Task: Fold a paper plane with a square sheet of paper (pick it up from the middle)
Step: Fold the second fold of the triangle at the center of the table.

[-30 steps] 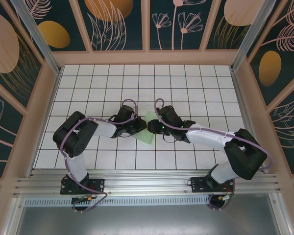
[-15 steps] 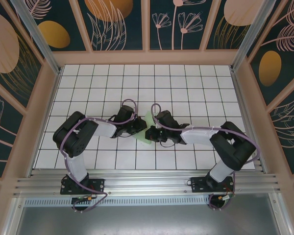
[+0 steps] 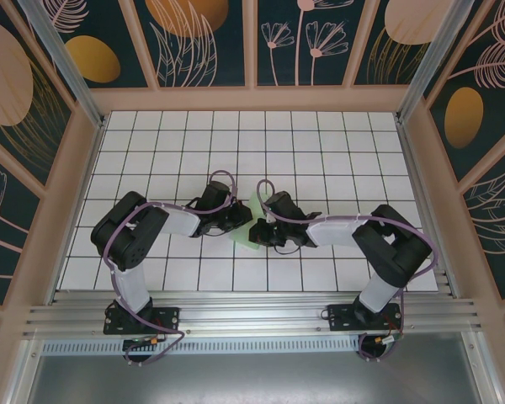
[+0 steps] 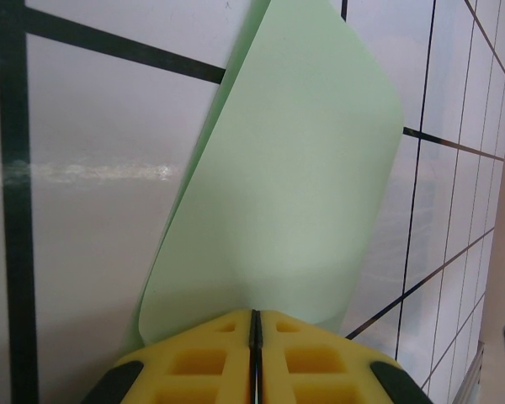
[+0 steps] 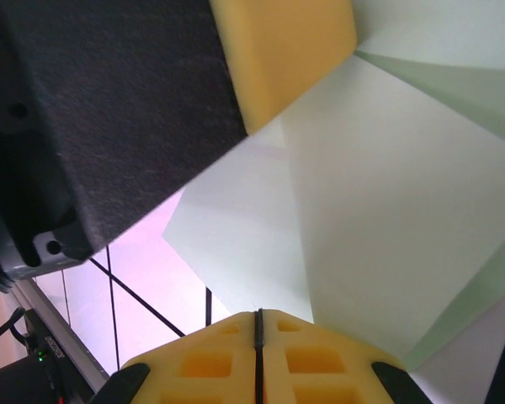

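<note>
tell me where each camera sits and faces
Top external: above and behind the bases, looking down at the tiled table; both arms, left gripper, right gripper, green paper.
Left wrist: on the left wrist, looking along its shut fingers at the paper.
Right wrist: likewise on the right; left gripper also shows.
All share the paper.

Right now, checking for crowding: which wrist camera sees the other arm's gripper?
The right wrist camera: the left gripper's black body and yellow pad loom above the green paper; the left wrist camera faces paper and tiles.
</note>
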